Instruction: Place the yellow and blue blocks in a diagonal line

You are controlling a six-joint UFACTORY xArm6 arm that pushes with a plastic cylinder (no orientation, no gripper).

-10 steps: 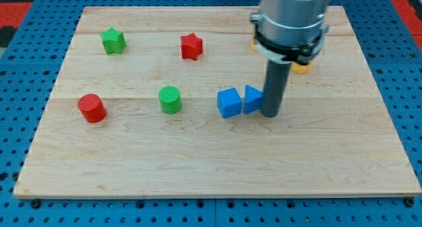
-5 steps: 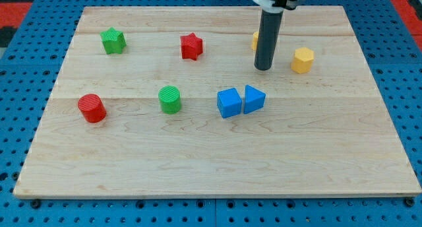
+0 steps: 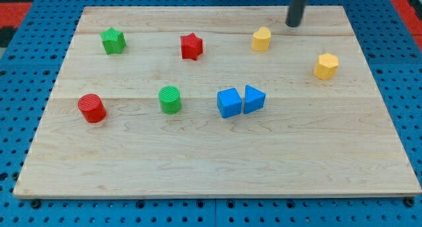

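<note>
My tip (image 3: 293, 25) is hovering far right, handless — pushing the near yellow block (image 3: 261, 39) off-centre is probably risking it spinning aside.

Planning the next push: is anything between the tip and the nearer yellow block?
Nothing visible. My tip sits near the view's top, just up-right of the rounded yellow block, with bare wooden board between them. The yellow hexagonal block lies off to the lower right.

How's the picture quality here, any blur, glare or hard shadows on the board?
Camera view: sharp overall, evenly lit, no glare on the wooden board; blocks such as the blue cube cast only faint, soft shadows; my tip, near the view's top, looks soft, somewhat motion-blurred.
</note>
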